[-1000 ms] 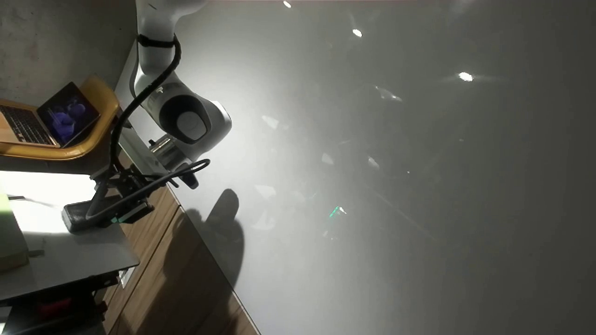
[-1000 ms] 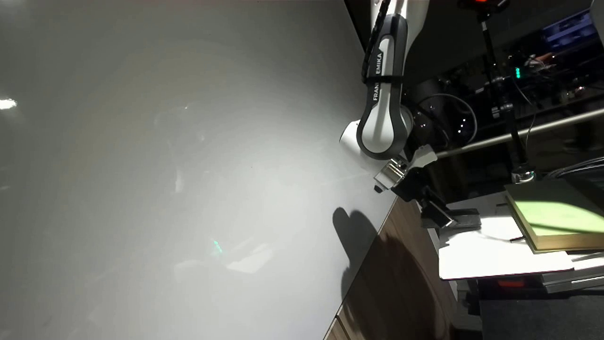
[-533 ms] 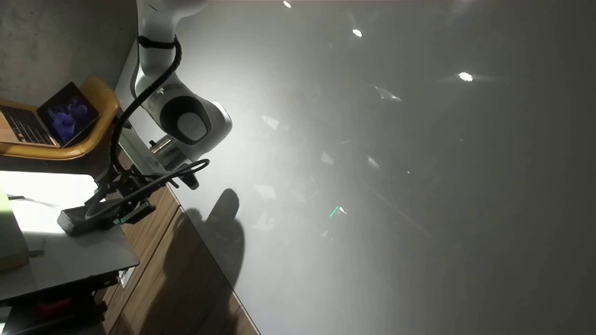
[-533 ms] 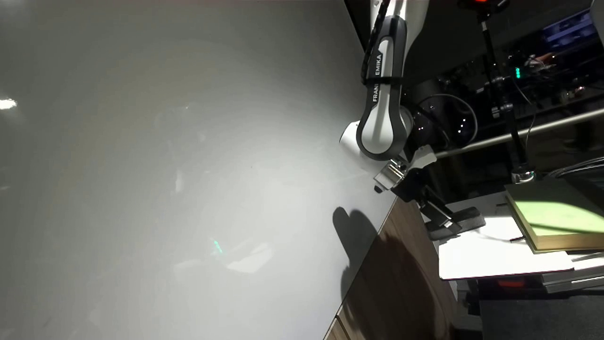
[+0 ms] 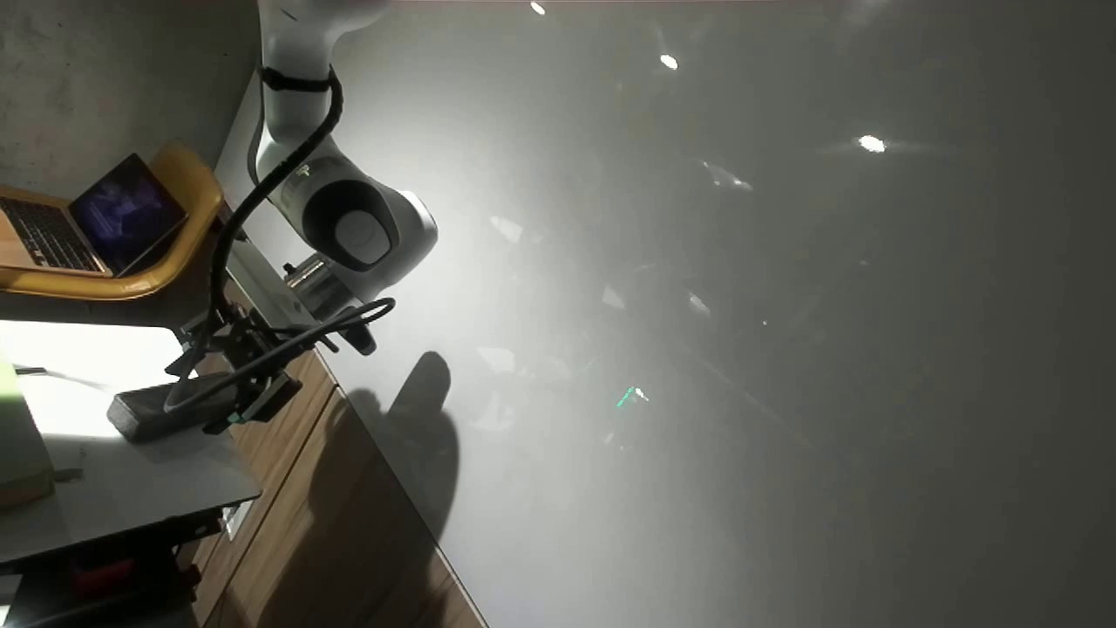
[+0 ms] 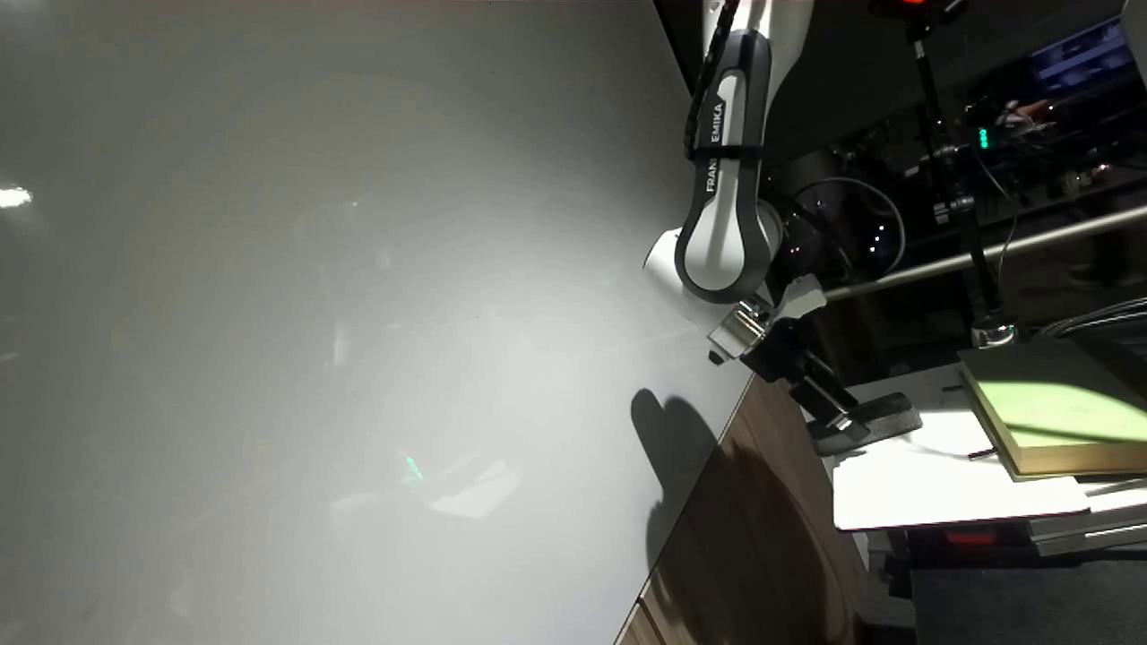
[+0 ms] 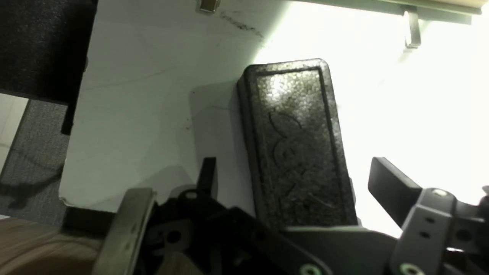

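A dark, speckled oblong block (image 7: 294, 130) with an embossed top lies on a white board (image 7: 133, 126) in the wrist view. My gripper (image 7: 296, 170) stands open over its near end, one finger on each side. A gap shows between the block and the left finger (image 7: 207, 175), and another beside the right finger (image 7: 393, 187). In both exterior views the block (image 5: 153, 410) rests under the gripper, partly behind it and its cable. It slants across the board's corner (image 6: 887, 421) in an exterior view.
A green book (image 6: 1066, 394) lies on the board beyond the block. Metal clips (image 7: 412, 30) sit near it. A large grey-white tabletop (image 5: 697, 488) with a wooden side (image 5: 323, 506) adjoins. A laptop (image 5: 126, 214) stands on a yellow chair (image 5: 148, 283).
The jaws have spread apart and let go of the block. It dropped slightly and tilted onto the board in the first half second, then stayed still. The arm has barely shifted.
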You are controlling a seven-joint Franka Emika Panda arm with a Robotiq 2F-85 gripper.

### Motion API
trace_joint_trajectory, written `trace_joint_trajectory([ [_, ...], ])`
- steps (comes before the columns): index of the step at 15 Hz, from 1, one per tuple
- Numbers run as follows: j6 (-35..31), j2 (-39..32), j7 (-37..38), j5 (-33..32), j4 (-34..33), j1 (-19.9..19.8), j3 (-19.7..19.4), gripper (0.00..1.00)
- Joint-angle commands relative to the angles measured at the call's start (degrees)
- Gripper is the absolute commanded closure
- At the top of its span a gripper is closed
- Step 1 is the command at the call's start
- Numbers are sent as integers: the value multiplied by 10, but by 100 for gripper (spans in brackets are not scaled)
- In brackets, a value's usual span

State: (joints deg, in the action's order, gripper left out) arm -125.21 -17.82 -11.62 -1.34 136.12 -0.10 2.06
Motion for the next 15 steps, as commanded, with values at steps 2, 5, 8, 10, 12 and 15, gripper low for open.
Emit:
trace_joint_trajectory([
  [2, -22, 13, 1, -13, 6, 4, 2, 27],
  [5, -38, 12, 5, -18, 8, 9, 2, 36],
  [8, -48, 11, 7, -23, 12, 12, 3, 60],
  [10, -53, 14, 11, -27, 15, 13, 3, 69],
  [12, -47, 23, 26, -26, 19, 18, 5, 69],
  [15, -46, 41, 64, -30, 31, 32, 8, 69],
])
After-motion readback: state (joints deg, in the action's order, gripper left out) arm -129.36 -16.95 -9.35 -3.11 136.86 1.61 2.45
